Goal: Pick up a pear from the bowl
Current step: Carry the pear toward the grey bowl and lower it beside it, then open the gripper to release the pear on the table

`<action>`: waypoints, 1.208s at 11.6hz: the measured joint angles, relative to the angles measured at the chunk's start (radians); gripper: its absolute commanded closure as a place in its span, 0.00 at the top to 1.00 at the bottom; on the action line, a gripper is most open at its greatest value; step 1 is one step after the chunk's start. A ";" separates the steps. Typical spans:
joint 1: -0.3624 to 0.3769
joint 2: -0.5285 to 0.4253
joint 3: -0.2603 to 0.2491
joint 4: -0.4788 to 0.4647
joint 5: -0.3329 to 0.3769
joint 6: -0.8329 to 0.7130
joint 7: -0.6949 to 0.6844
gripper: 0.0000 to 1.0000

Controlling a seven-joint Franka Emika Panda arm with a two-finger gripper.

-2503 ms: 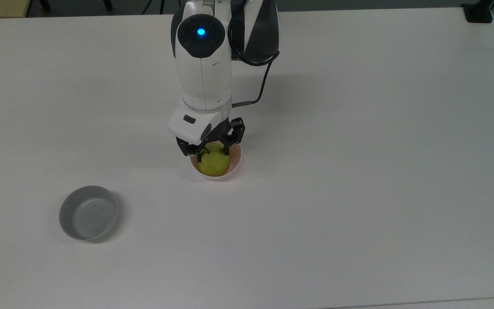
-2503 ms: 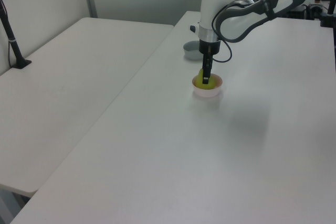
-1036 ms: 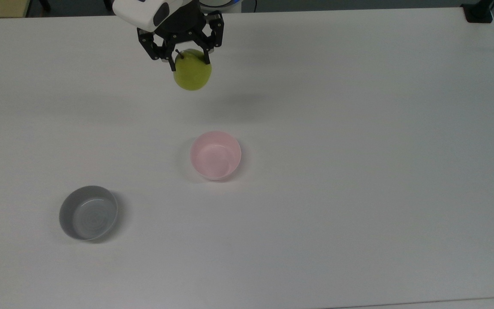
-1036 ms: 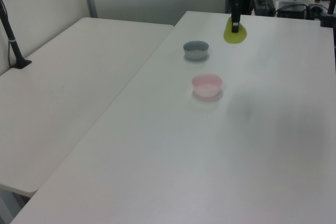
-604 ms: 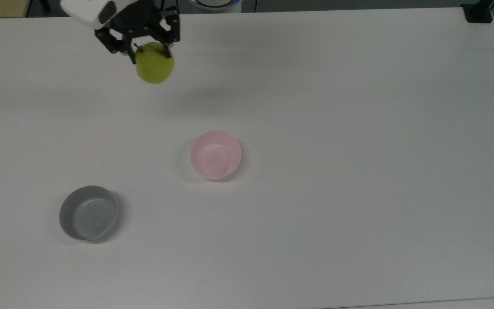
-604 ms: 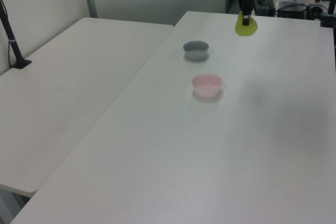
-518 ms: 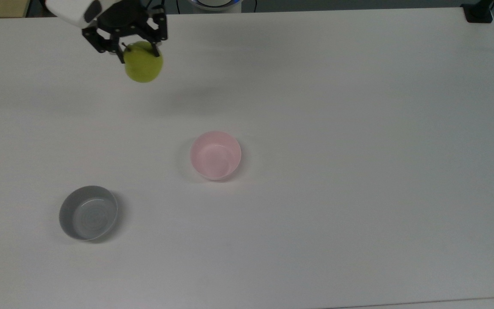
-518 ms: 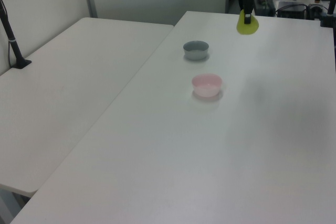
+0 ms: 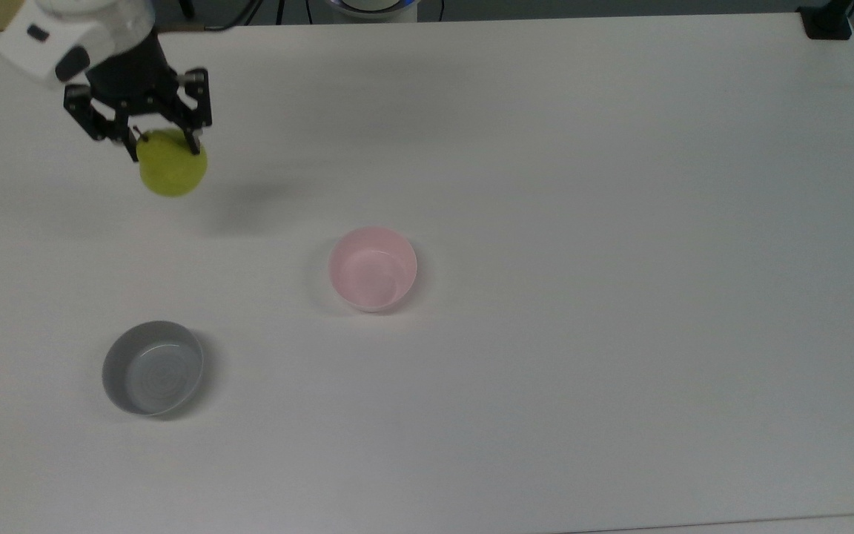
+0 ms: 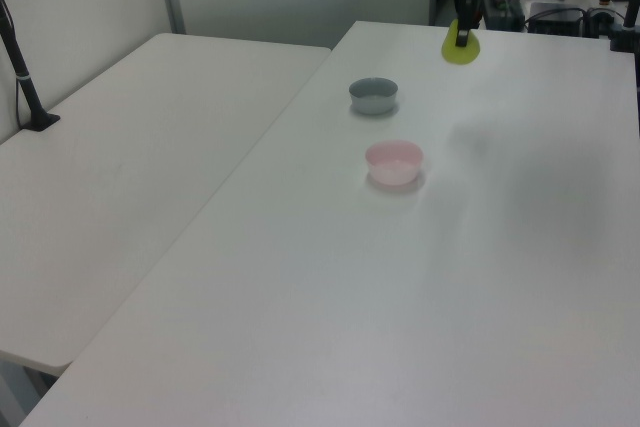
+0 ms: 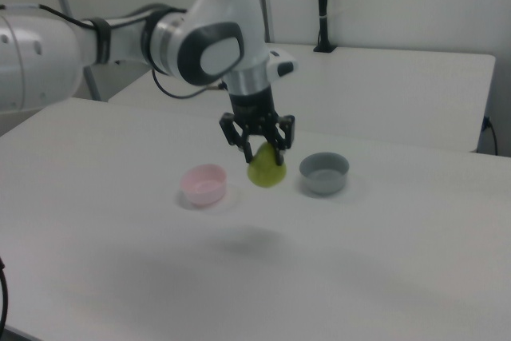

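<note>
Here, a wide white table point(image 9: 620, 222) holds two small bowls well apart: a grey bowl point(image 9: 153, 367) and an empty pink bowl point(image 9: 373, 268). The robot arm point(image 11: 120, 45) reaches over the table, its gripper point(image 9: 162, 152) clamped on the narrow top of a yellow-green pear point(image 9: 173, 172), which hangs in the air, clear of the pink bowl. The pear looks firm, smooth and rather slippery; holding lower, near its widest part, would likely be safer.

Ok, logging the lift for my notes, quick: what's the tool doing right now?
Tool: closed on the yellow-green pear, holding it in the air above the table, clear of the pink bowl.
</note>
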 measured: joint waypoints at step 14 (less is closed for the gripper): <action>0.007 0.257 -0.003 -0.021 0.000 0.338 0.049 1.00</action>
